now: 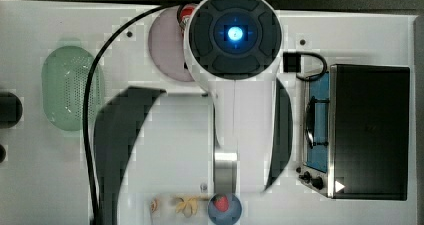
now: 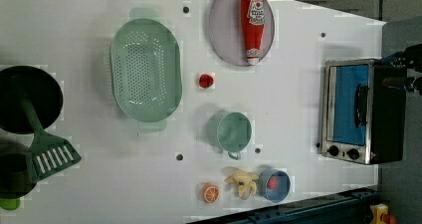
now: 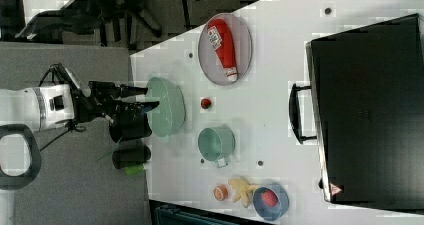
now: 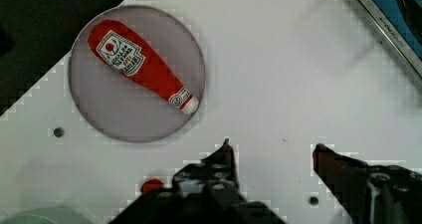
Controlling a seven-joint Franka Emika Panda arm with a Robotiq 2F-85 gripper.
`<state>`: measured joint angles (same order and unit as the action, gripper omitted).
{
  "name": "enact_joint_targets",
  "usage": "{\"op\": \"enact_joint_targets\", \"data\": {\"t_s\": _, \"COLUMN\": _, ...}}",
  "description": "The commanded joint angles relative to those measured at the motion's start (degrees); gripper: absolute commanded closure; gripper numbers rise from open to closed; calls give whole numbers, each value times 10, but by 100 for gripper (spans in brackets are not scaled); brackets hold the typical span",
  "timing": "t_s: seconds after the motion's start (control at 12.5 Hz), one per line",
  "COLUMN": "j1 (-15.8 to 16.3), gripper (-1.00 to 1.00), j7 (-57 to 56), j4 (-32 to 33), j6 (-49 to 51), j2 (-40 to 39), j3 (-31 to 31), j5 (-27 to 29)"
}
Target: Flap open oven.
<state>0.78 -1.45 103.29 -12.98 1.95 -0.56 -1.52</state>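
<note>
The oven stands at the left view's right, a silver box with a black top and two black knobs. Its blue glass door is shut, with the curved handle across it. From the top view the oven sits at the right, door facing the arm. My gripper hangs high over the table, well away from the oven. In the wrist view the gripper is open with nothing between its fingers, and a corner of the oven door shows.
A grey plate holds a ketchup bottle. A green colander, a small red object and a teal cup lie mid-table. A blue bowl, banana and orange slice sit near one edge.
</note>
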Motion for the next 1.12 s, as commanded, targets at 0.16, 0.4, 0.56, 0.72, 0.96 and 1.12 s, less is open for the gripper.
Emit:
{"op": "enact_joint_targets", "data": {"t_s": 0.16, "j1": -26, "gripper": -80, "j7": 60, "j4": 148, "j6": 94, "j2": 229, "j3": -14, "j5": 11}}
{"op": "enact_joint_targets", "data": {"t_s": 0.4, "j1": -26, "gripper": -100, "j7": 60, "j4": 149, "j6": 94, "j2": 229, "j3": -14, "j5": 11}}
{"op": "enact_joint_targets", "data": {"t_s": 0.56, "j1": -26, "gripper": -65, "j7": 60, "j4": 149, "j6": 94, "j2": 229, "j3": -15, "j5": 11}}
{"op": "enact_joint_targets", "data": {"t_s": 0.72, "j1": -26, "gripper": -14, "j7": 60, "j4": 149, "j6": 92, "j2": 227, "j3": -16, "j5": 11}}
{"op": "enact_joint_targets", "data": {"t_s": 0.96, "j1": -27, "gripper": 56, "j7": 59, "j4": 153, "j6": 90, "j2": 211, "j3": -28, "j5": 11}}
{"op": "enact_joint_targets", "data": {"t_s": 1.12, "j1": -27, "gripper": 65, "j7": 48, "j4": 160, "j6": 89, "j2": 193, "j3": -44, "j5": 10}}
